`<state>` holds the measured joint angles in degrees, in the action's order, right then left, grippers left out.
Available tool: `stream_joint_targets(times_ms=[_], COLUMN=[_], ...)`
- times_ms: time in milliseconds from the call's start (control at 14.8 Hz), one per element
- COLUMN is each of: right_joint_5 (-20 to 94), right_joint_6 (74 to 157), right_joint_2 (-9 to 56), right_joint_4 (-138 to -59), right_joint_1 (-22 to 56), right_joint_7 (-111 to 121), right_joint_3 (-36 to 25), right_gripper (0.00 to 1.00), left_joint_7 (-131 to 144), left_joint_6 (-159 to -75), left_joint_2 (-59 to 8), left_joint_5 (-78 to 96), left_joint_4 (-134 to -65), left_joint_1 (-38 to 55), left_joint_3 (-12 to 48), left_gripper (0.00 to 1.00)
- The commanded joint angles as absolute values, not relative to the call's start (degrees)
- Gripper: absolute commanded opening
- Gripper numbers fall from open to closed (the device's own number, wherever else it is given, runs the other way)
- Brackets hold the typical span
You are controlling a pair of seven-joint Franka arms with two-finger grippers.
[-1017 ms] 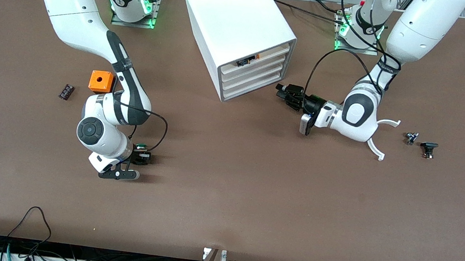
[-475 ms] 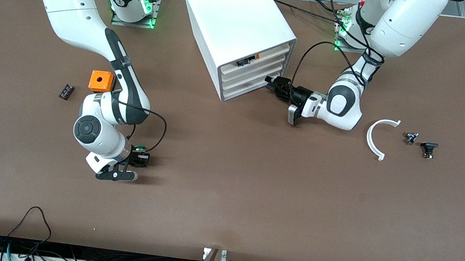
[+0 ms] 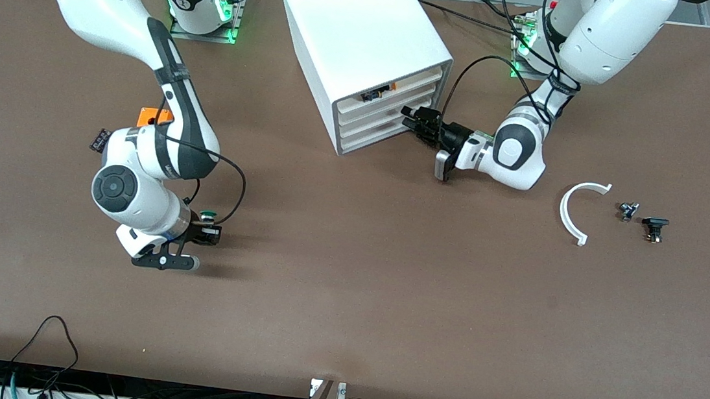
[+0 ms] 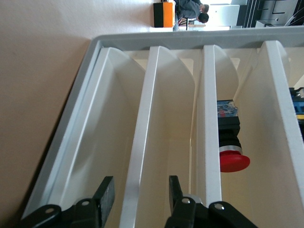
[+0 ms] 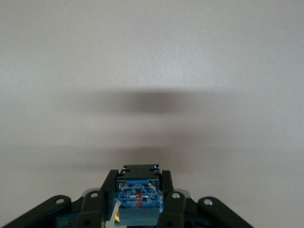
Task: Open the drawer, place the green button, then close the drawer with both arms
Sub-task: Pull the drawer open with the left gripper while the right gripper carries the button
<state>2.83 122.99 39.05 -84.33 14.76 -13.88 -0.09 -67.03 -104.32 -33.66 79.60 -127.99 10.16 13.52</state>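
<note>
The white cabinet stands at the middle of the table with all drawers shut. The drawer is second from the top. My left gripper is at the cabinet's front. In the left wrist view it is open, and its fingers straddle one drawer's front lip. The lip beside it belongs to a drawer holding a red-capped part. My right gripper is shut on the green-capped button well above the table. The button's bluish base sits between its fingers.
An orange cube shows partly past the right arm, with a small black part beside it. Toward the left arm's end lie a white curved piece and two small dark parts.
My left gripper has moved from over the open table up to the cabinet's drawer fronts. My right gripper, still holding the button, has risen higher above the table.
</note>
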Motion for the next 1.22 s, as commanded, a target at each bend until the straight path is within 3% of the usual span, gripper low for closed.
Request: stream_joint_targets(times_ms=[0, 68, 136, 203, 746, 1153], right_joint_5=[2.8, 2.8, 2.8, 2.9, 3.5, 3.7], right_joint_6=[113.6, 109.8, 107.1, 102.9, 97.9, 98.8], right_joint_2=[37.5, 37.8, 38.0, 38.3, 38.2, 38.2], right_joint_4=[-79.9, -78.0, -76.0, -73.5, -69.7, -66.2], right_joint_1=[15.4, 15.5, 15.6, 15.6, 19.6, 23.5], right_joint_7=[-20.7, -23.7, -26.9, -32.6, -62.1, -75.5], right_joint_3=[-0.5, -0.6, -0.6, -0.5, -0.2, -0.2], right_gripper=[0.0, 0.0, 0.0, 0.0, 0.0, 0.0], left_joint_7=[-69.3, -69.3, -69.4, -69.7, -69.0, -62.8], left_joint_6=[-107.5, -108.6, -109.1, -109.1, -109.0, -108.8], left_joint_2=[-33.5, -33.6, -33.6, -33.5, -33.3, -34.1], left_joint_5=[82.3, 83.0, 83.2, 83.2, 82.5, 71.1], left_joint_4=[-129.3, -129.7, -129.9, -129.9, -128.9, -119.9], left_joint_1=[10.2, 10.2, 10.2, 10.2, 9.3, 7.4], left_joint_3=[15.6, 16.4, 17.1, 17.2, 16.4, 10.8], left_gripper=[0.53, 0.52, 0.43, 0.01, 0.0, 0.0])
